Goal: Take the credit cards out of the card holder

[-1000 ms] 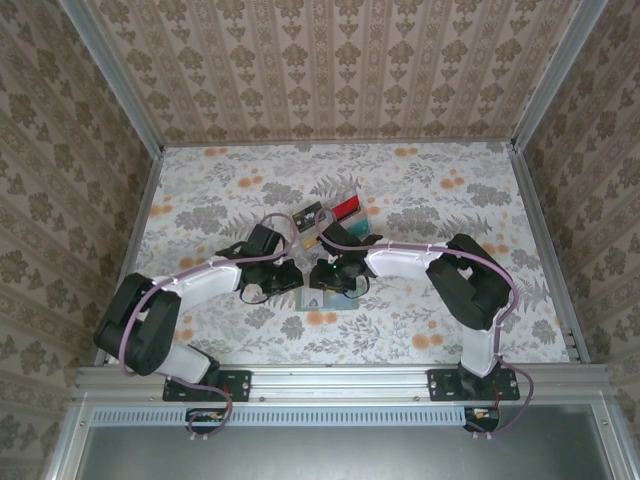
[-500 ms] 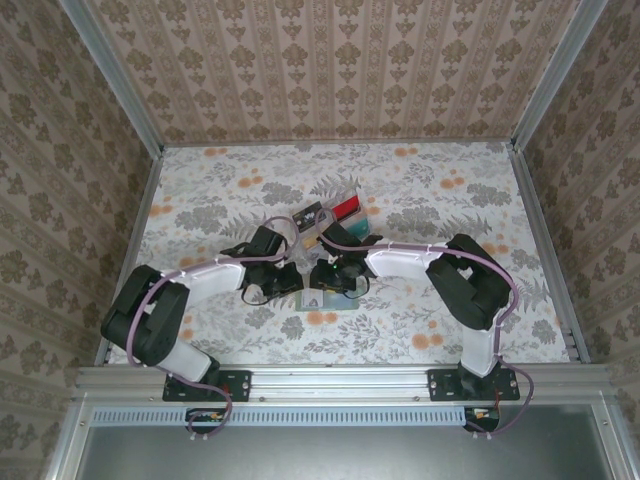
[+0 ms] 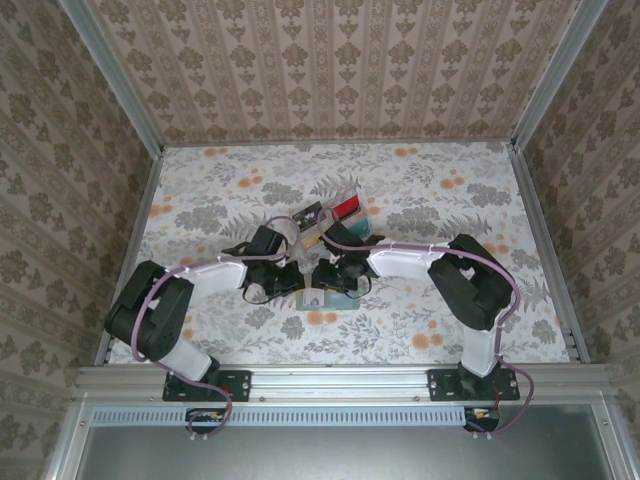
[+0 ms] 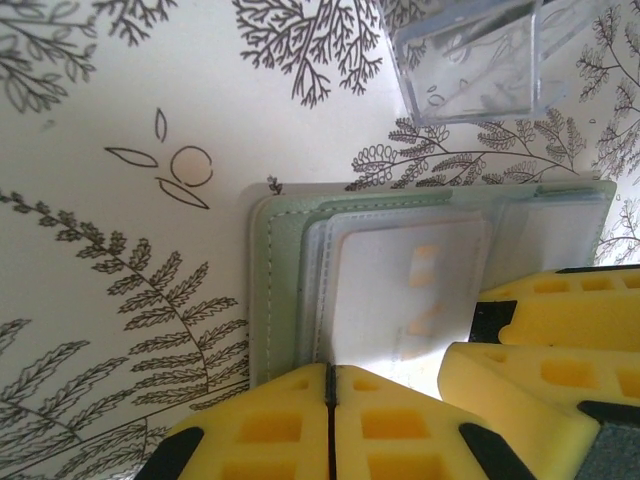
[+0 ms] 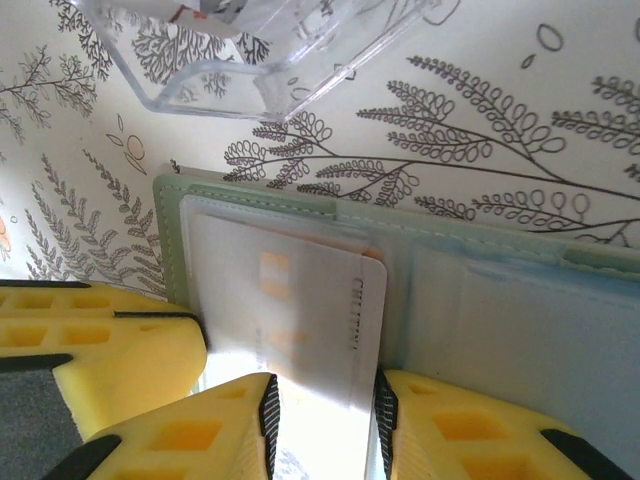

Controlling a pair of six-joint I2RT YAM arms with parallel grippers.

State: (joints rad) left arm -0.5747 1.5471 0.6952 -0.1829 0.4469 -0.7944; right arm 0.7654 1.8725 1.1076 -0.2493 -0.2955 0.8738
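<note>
Left wrist view: looking straight down the left fingers (image 4: 330, 400) at the floral desk (image 4: 120, 80), and the card holder (image 4: 268, 300) lies open and flat right at the tips.
Left arm (image 3: 205, 272): swings in from the near left corner toward mid-desk.
Left grip: yellow pads pressed tight, only a hairline seam between them, parked at the holder's left side; whether they pinch any of it, can't tell.
Holder: pale grey-green with a stitched rim, sitting mid-desk between the two arms.
Left panel: a pale card (image 5: 300, 320) lies on it, far end at the pocket's edge, near end running in between the right fingers (image 5: 327, 425).
Clear box (image 4: 480, 60): see-through plastic, just beyond the holder's far edge.
Farther out: black card (image 3: 310, 213) and, to its right, red card (image 3: 347, 207), both apart from the holder.
Right grip: pads partly apart, one over the pale card's left part, the other up against its right edge; a real hold on it, can't tell.
Right arm (image 3: 405, 262): comes in from the near right corner, tips meeting the left fingers over the holder.
</note>
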